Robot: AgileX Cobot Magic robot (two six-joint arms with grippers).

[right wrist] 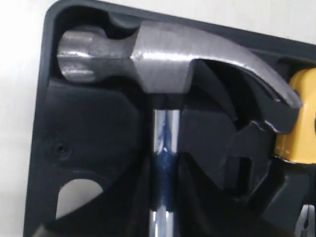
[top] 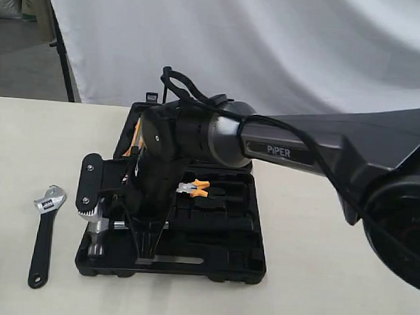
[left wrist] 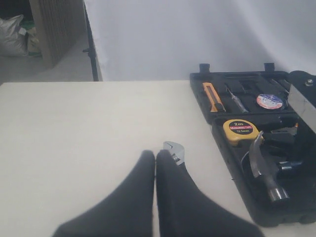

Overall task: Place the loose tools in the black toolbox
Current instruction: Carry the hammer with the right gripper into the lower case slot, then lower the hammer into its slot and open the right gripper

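The black toolbox [top: 225, 264] lies open on the table. The claw hammer [right wrist: 163, 54] rests in a moulded recess at the toolbox's [right wrist: 44, 113] left end, and my right gripper [right wrist: 164, 165] is shut on its steel shaft. In the exterior view the right gripper [top: 140, 228] reaches across from the right, with the hammer head [top: 95, 227] beside it. The adjustable wrench [top: 43, 236] lies on the table left of the box. My left gripper [left wrist: 155, 155] is shut and empty, held high above the table and nearly level. The bluish tape roll [left wrist: 269, 101] sits in the toolbox's [left wrist: 207, 112] far half.
A yellow tape measure [left wrist: 240, 131], an orange knife [left wrist: 213, 96] and orange-handled pliers [top: 194, 189] sit in the box. The right arm [top: 289, 151] spans the box from the right. A white backdrop hangs behind the table.
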